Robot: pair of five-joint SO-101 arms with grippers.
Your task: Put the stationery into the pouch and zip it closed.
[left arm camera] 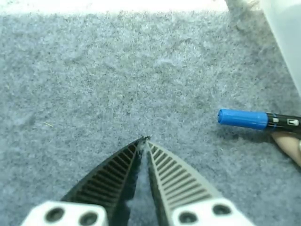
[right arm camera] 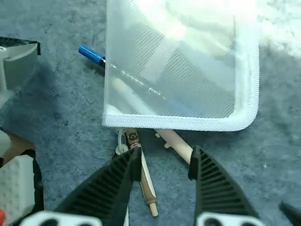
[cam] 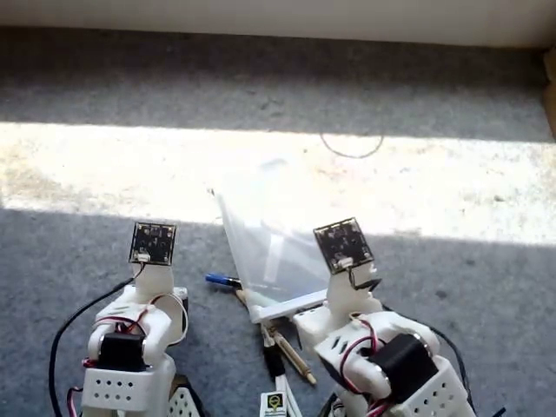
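Little was done yet: the pouch (cam: 269,252) lay at frame centre, with the blue-capped pen (cam: 223,280) and other pens (cam: 291,352) sticking out at its lower edge. The left gripper (left arm camera: 145,141) had its jaws closed and empty; the right gripper (right arm camera: 165,153) had wide jaws, holding nothing.

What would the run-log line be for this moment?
left gripper shut over carpet | right gripper open above beige pens by mesh pouch | blue-capped pen partly covered by pouch
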